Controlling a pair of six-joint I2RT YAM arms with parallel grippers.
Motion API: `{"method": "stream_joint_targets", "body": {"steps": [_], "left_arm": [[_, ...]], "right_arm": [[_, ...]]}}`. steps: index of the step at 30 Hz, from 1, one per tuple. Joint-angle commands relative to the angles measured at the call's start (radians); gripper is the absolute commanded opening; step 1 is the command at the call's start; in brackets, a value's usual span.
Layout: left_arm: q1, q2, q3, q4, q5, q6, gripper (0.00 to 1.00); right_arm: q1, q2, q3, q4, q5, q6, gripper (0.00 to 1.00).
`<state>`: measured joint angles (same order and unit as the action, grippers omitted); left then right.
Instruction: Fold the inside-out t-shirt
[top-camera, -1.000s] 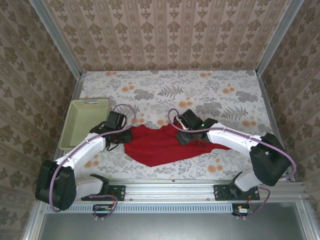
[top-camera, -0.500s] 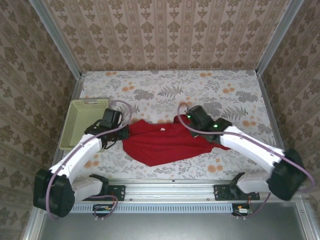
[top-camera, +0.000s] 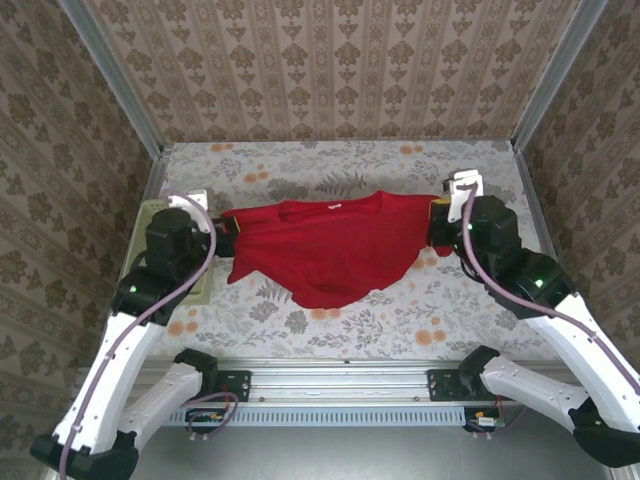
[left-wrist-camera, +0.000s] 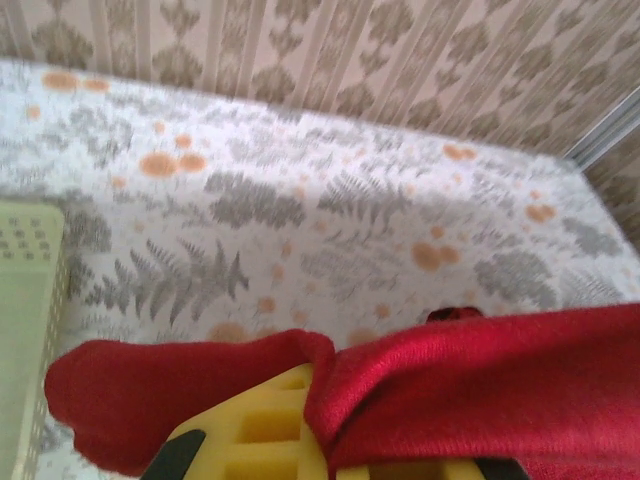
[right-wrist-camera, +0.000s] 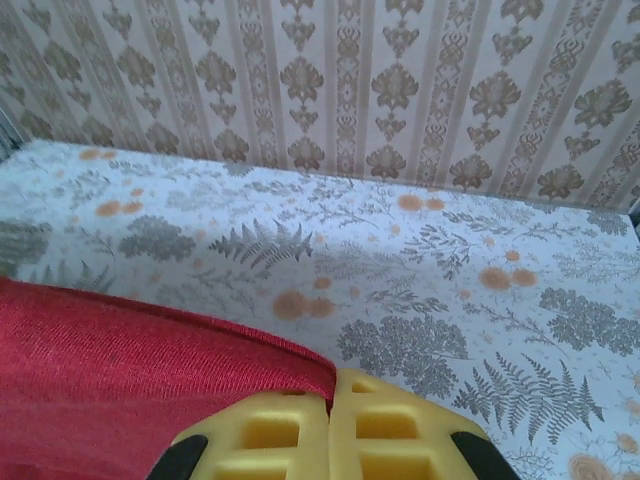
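The left gripper (top-camera: 227, 240) clamps its 2 yellow fingers (left-wrist-camera: 270, 435) on one shoulder of the plain red short-sleeved cloth t-shirt (top-camera: 330, 250), and the right gripper (top-camera: 438, 226) pinches the other shoulder tight. The shirt hangs stretched wide between them over the middle of the flower-patterned table (top-camera: 400, 320), collar (top-camera: 330, 208) toward the back wall (top-camera: 330, 70), with a pale green basket (left-wrist-camera: 25, 320) beside the left gripper.

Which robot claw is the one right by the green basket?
The left claw, gripping the red t-shirt at the end beside the pale green basket. The right claw grips the opposite end, far from the basket.
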<state>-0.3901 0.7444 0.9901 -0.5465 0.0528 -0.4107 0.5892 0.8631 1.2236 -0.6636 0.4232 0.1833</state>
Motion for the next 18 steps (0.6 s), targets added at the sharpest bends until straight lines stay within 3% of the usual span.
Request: {"method": "stream_joint_targets", "body": {"steps": [1, 6, 10, 12, 18], "left_arm": [[0.013, -0.048, 0.076, 0.017, 0.004, 0.048, 0.01], [0.012, -0.046, 0.131, 0.042, 0.099, 0.069, 0.07], [0.012, 0.059, 0.107, 0.021, 0.146, 0.055, 0.08], [0.012, 0.146, 0.097, -0.010, 0.149, 0.051, 0.08], [0.011, 0.449, 0.071, -0.064, 0.122, 0.054, 0.08]], "right_arm": [[-0.017, -0.042, 0.075, -0.040, 0.000, 0.028, 0.00], [-0.018, -0.046, 0.116, -0.051, -0.035, 0.037, 0.00], [-0.037, -0.008, 0.077, -0.079, -0.027, 0.072, 0.00], [-0.080, 0.017, 0.028, -0.083, -0.060, 0.104, 0.00], [-0.324, 0.143, -0.179, -0.011, -0.361, 0.219, 0.00]]}}
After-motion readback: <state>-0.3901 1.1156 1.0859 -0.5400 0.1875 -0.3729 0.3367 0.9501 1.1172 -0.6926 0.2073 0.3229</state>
